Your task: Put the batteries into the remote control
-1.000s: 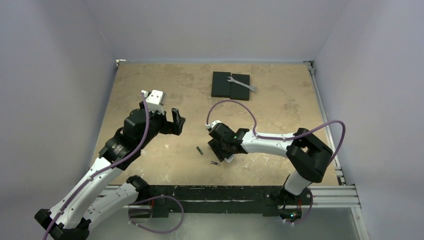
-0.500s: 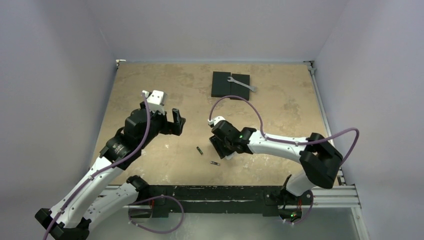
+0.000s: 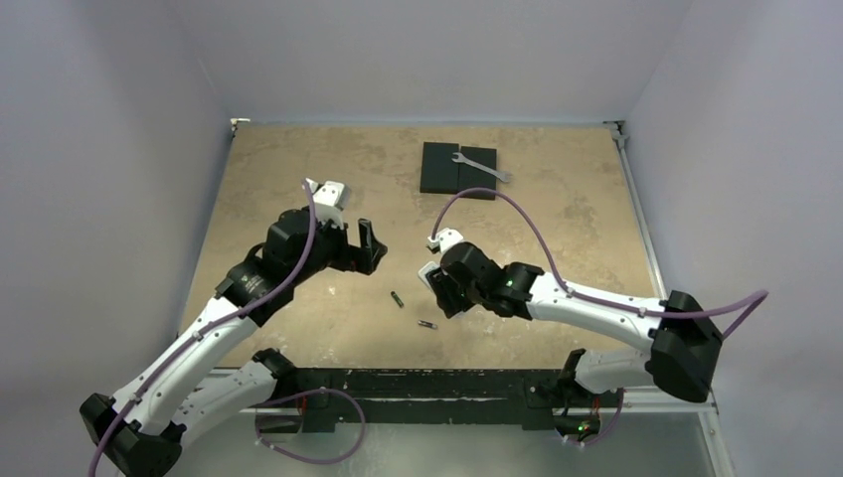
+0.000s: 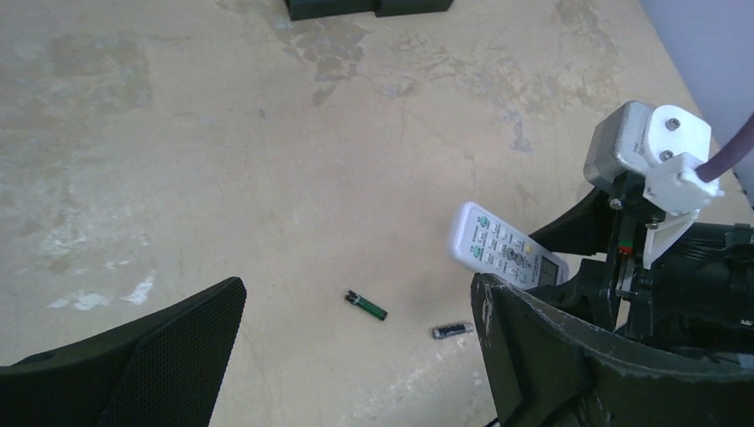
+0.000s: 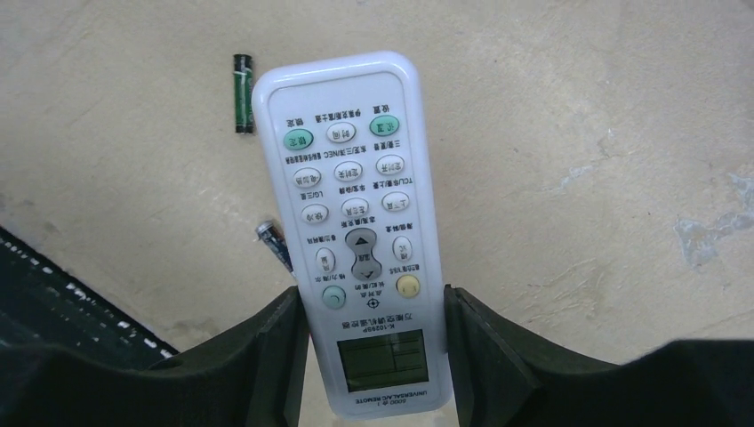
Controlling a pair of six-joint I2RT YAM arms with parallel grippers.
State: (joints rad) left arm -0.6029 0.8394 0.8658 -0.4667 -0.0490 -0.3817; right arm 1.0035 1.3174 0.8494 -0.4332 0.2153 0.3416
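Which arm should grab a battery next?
Left. The right gripper is clamped on the remote control, so it is busy. The left gripper is open and empty, and both batteries lie loose on the table just in front of it.

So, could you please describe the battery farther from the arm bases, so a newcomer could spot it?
Look at the near middle of the tan table, where the right end effector holds the white remote control. Just left of it lies the battery, slim and dark, with a twin beside it. Yours is the leftmost, farther from the black front rail than the twin.
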